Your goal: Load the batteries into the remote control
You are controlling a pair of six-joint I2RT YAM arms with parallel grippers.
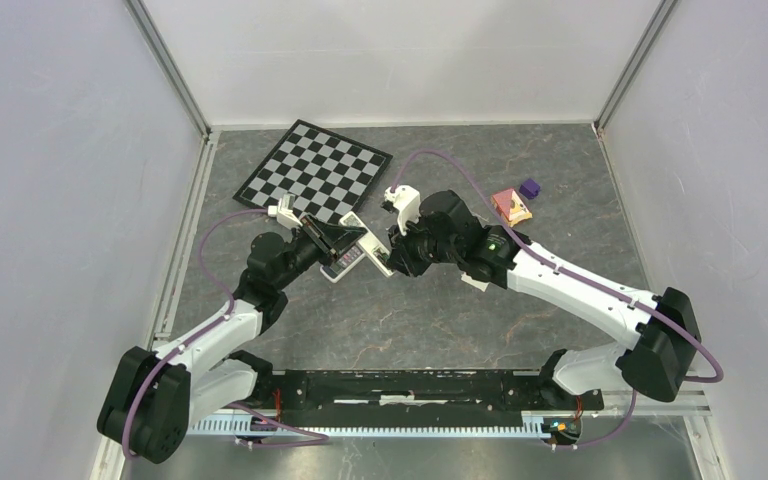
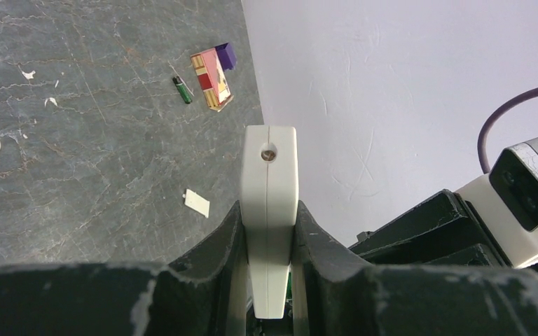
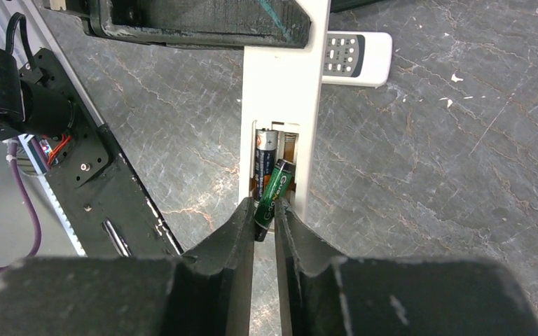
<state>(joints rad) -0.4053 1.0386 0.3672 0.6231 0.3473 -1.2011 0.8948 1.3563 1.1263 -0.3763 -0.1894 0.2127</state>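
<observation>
My left gripper [image 2: 270,207] is shut on a white remote control [image 2: 270,175], held edge-on above the table. In the right wrist view the remote [image 3: 280,91] shows its open battery bay facing me. One dark battery [image 3: 264,155] lies inside the bay. My right gripper [image 3: 264,217] is shut on a green battery [image 3: 273,196], which is tilted with its far end in the bay beside the first. In the top view both grippers meet at the remote [image 1: 372,248], the left [image 1: 345,240] and the right [image 1: 397,255]. Another green battery [image 2: 182,91] lies on the table.
A second remote with buttons [image 3: 356,56] lies flat under the held one. A small white flat piece [image 2: 197,202] lies on the table. A red and yellow box [image 2: 211,78] and a purple block [image 2: 225,54] sit near the right wall. A chessboard [image 1: 315,170] lies at the back.
</observation>
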